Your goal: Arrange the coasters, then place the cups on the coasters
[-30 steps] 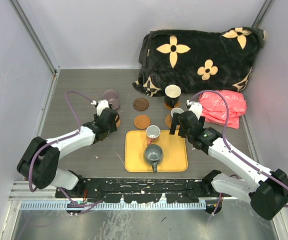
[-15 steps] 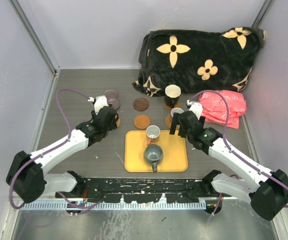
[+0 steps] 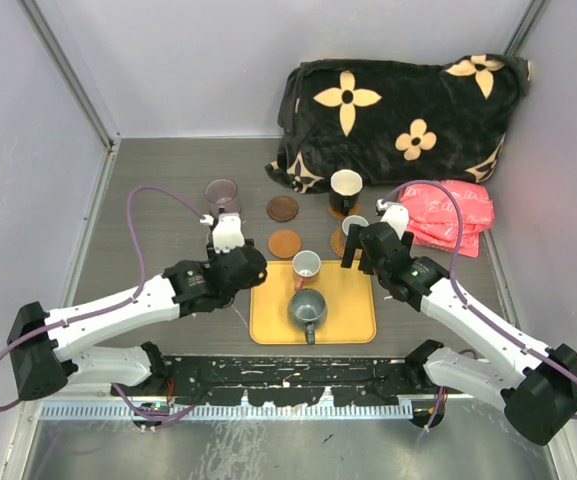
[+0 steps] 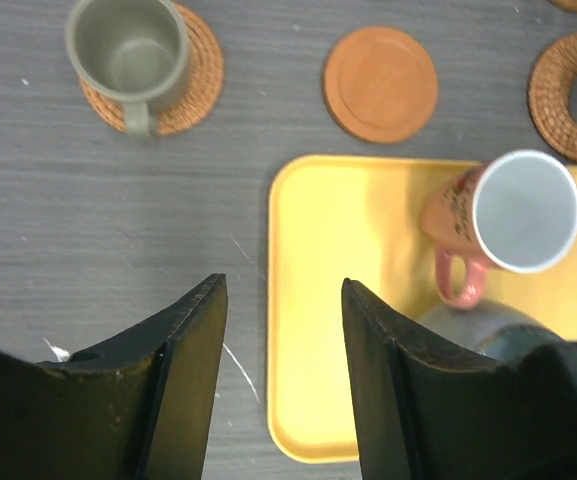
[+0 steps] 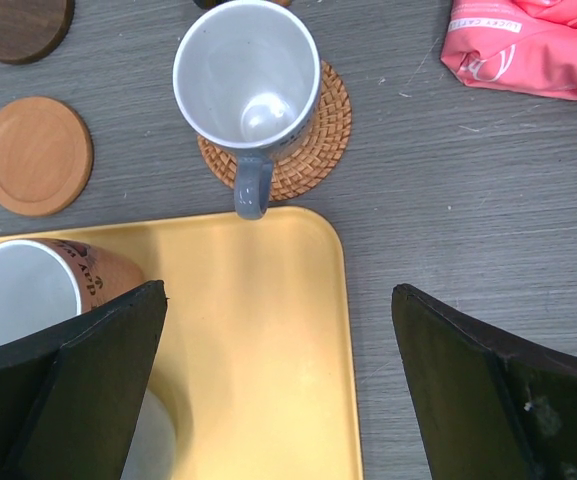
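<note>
An olive cup (image 4: 128, 50) stands on a wicker coaster (image 4: 196, 95), up and left of my left gripper (image 4: 278, 290). That gripper is open and empty over the left edge of the yellow tray (image 3: 343, 322). On the tray are a pink-handled white cup (image 3: 306, 267) and a dark grey cup (image 3: 307, 308). My right gripper (image 5: 278, 290) is wide open over the tray's far right corner. Just beyond it a grey cup (image 5: 246, 75) sits on a wicker coaster (image 5: 318, 140). An orange coaster (image 3: 285, 243) and a dark brown coaster (image 3: 283, 208) lie bare. Further off are a black cup (image 3: 345, 186) and a purple cup (image 3: 222, 193).
A black blanket with cream flowers (image 3: 398, 110) is heaped at the back right. A pink packet (image 3: 448, 215) lies right of the grey cup. Pale walls close in the table on the left, back and right.
My left gripper has swung right and nearer, from above the olive cup's coaster to the tray's left edge. The right arm has not moved.
</note>
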`<state>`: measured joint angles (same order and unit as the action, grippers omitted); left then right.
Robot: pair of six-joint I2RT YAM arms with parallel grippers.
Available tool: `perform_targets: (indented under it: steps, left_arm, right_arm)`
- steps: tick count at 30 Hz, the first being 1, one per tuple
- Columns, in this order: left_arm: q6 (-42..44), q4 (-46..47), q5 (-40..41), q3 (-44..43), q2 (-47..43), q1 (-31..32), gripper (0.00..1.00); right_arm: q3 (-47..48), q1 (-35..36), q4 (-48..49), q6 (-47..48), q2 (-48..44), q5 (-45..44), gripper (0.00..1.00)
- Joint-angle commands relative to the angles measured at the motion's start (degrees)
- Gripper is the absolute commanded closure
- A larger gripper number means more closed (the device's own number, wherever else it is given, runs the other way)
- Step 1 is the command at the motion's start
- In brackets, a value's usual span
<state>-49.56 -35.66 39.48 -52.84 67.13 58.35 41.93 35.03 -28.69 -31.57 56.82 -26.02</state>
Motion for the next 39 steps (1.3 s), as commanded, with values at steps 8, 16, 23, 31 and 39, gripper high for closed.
perform_targets:
  steps: [8,16,23,31,39]
  left_arm:
    - [-19.4,-9.2,9.5,-7.9,10.4,18.2,0.50]
    - [-31.0,-18.4,12.9,-14.9,18.6,26.1,0.50]
    - [-38.0,-21.0,12.9,-16.1,20.8,30.6,0.50]
    - [-40.5,-20.7,12.1,-18.5,24.3,32.5,0.50]
    - [-40.2,-19.2,10.1,-21.7,28.7,32.5,0.53]
  right_arm:
    - [-0.3,-0.2,2.9,1.6,-2.3,-5.0,0.00]
    - [-1.1,-0.3,3.3,0.5,-3.1,-6.1,0.00]
    - [-2.3,-0.3,2.8,-0.3,-5.4,-6.3,0.00]
    - [-4.1,-0.4,2.6,-0.6,-8.0,-6.3,0.00]
    - [-4.9,-0.3,1.7,-0.6,-10.0,-5.9,0.00]
